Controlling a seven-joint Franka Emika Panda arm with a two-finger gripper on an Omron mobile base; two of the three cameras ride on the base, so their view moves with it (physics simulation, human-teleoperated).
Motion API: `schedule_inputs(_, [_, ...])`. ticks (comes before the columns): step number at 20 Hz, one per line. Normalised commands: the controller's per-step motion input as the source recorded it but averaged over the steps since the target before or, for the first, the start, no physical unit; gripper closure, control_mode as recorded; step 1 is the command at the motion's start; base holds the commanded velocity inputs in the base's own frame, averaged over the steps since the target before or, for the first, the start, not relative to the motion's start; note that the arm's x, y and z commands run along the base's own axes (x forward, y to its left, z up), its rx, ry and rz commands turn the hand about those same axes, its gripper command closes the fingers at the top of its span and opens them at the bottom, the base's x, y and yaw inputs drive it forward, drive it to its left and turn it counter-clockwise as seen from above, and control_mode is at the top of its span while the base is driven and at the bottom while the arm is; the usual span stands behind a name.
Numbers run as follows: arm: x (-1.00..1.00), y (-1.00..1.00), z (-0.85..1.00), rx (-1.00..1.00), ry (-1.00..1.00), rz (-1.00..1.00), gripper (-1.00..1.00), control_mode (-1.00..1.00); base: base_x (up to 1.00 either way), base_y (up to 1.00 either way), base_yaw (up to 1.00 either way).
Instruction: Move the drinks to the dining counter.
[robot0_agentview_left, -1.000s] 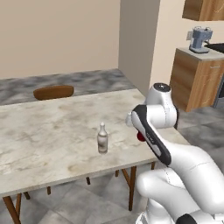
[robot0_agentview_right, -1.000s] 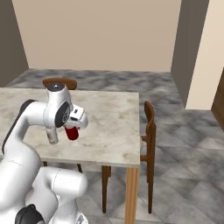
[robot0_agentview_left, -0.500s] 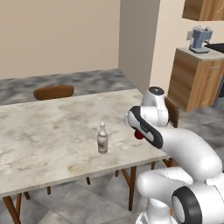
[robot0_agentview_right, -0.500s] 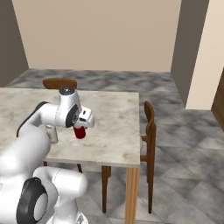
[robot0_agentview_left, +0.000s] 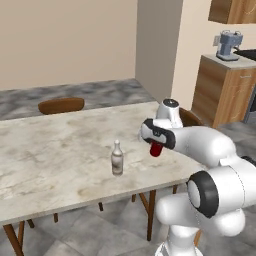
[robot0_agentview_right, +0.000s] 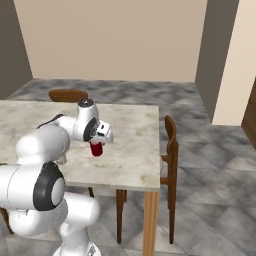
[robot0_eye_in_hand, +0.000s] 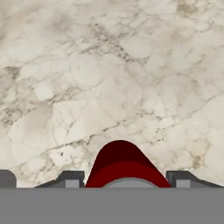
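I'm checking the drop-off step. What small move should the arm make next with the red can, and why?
Probably lower it straight down. The hand grips the can over bare marble of the counter, well apart from the whitish bottle; whether it already touches down, I cannot tell.

Was built of glossy white rounded arm (robot0_agentview_left: 210, 145) shells joined by dark grey ringed joints, with small dark grey fingertips (robot0_eye_in_hand: 70, 178).

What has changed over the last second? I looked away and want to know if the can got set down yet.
The arm has swung further out over the dining counter, carrying the red can with it; the claw stays closed on the can, not yet released. The whitish bottle stands upright where it was.
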Motion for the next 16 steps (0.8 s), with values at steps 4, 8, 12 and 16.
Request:
schedule_inputs(4, [0.26, 0.0, -0.49, 0.0, 0.08, 0.0, 1.0, -1.0, 0.0, 0.0, 0.0])
schedule_inputs(8, [0.27, 0.0, -0.41, 0.0, 0.04, 0.0, 1.0, -1.0, 0.0, 0.0, 0.0])
schedule_inputs(12, [0.39, -0.02, -0.32, 0.0, 0.0, 0.0, 1.0, -1.0, 0.0, 0.0, 0.0])
schedule_inputs(16, [0.32, -0.01, -0.28, 0.0, 0.0, 0.0, 1.0, -1.0, 0.0, 0.0, 0.0])
